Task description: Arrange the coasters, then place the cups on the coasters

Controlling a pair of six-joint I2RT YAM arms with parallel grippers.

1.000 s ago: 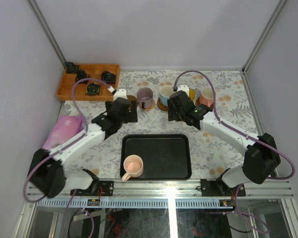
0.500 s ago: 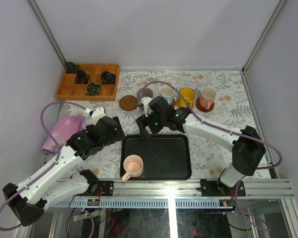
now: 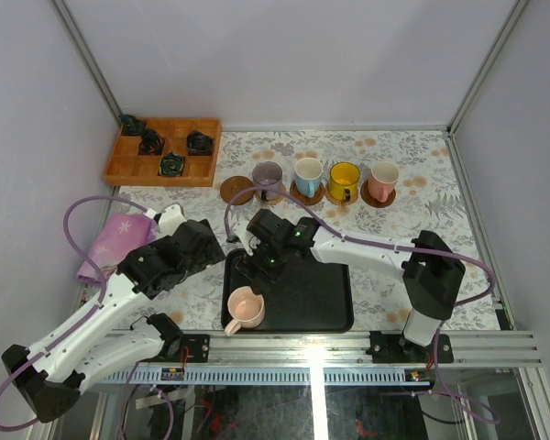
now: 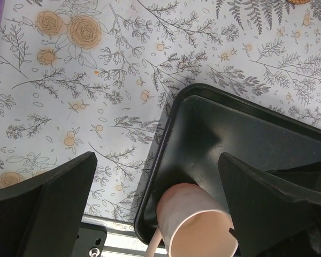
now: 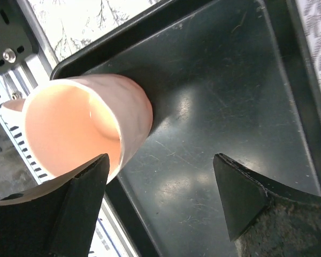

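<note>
Where the flowered tabletop (image 3: 422, 229) spreads widest, we see a black tray (image 3: 321, 307) at its near middle, a wooden box (image 3: 128, 167) far left and a purple cloth (image 3: 119, 240) on the left. Our right end effector (image 5: 160, 159) hangs over the tray, jaws apart and empty, just beside the peach cup (image 3: 247, 307) in the tray's near-left corner. Our left end effector (image 4: 158, 156) gapes empty by the tray's left edge. Along the far side the mauve cup (image 3: 268, 172), blue cup (image 3: 308, 170), yellow cup (image 3: 345, 174) and salmon cup (image 3: 382, 176) sit on coasters (image 3: 304, 197); left of them lies a bare coaster (image 3: 236, 190).
</note>
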